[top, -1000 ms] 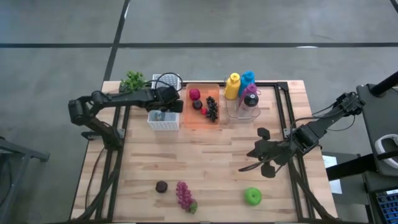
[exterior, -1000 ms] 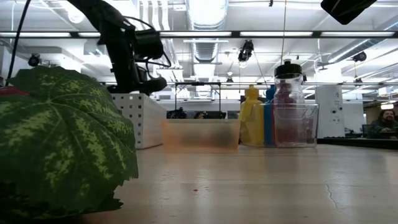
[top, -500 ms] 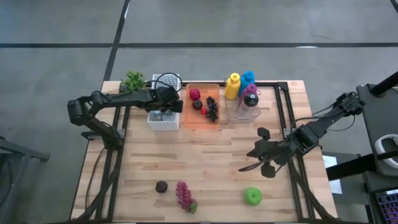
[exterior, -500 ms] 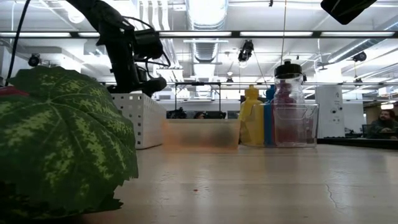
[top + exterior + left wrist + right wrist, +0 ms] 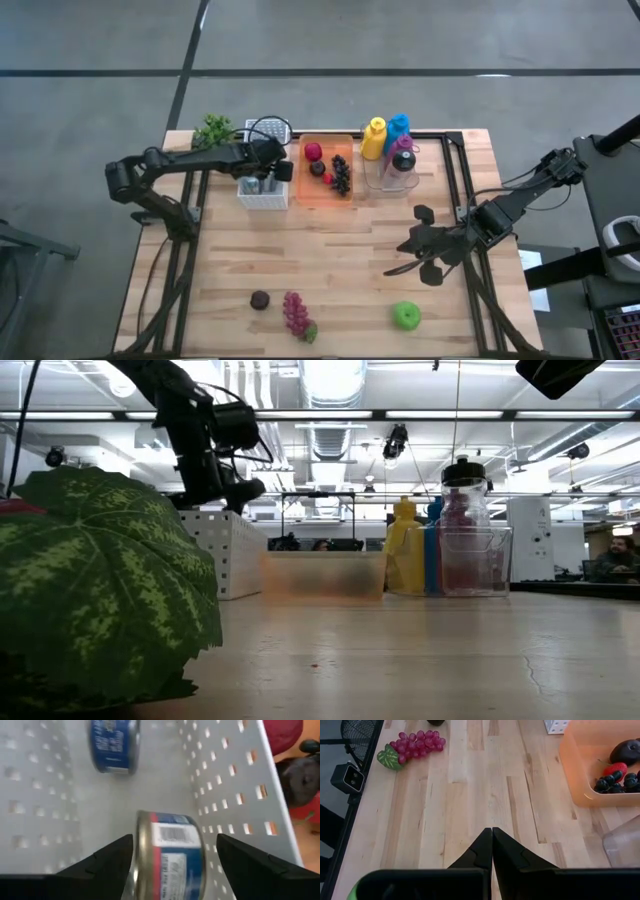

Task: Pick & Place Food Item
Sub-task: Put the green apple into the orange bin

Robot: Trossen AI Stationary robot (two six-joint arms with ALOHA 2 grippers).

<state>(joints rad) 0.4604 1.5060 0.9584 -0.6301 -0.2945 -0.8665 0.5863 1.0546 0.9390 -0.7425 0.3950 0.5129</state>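
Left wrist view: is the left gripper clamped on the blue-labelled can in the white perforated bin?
No, the left gripper stands open, its fingers apart from the blue-labelled can lying in the white perforated bin.

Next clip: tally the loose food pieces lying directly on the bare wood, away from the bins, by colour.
Green: 1, the apple
Pink-purple: 1, the grape bunch
Dark brown: 1, the small round piece
Total: 3

Table (image 5: pixel 340 260) mid free; back crowded.
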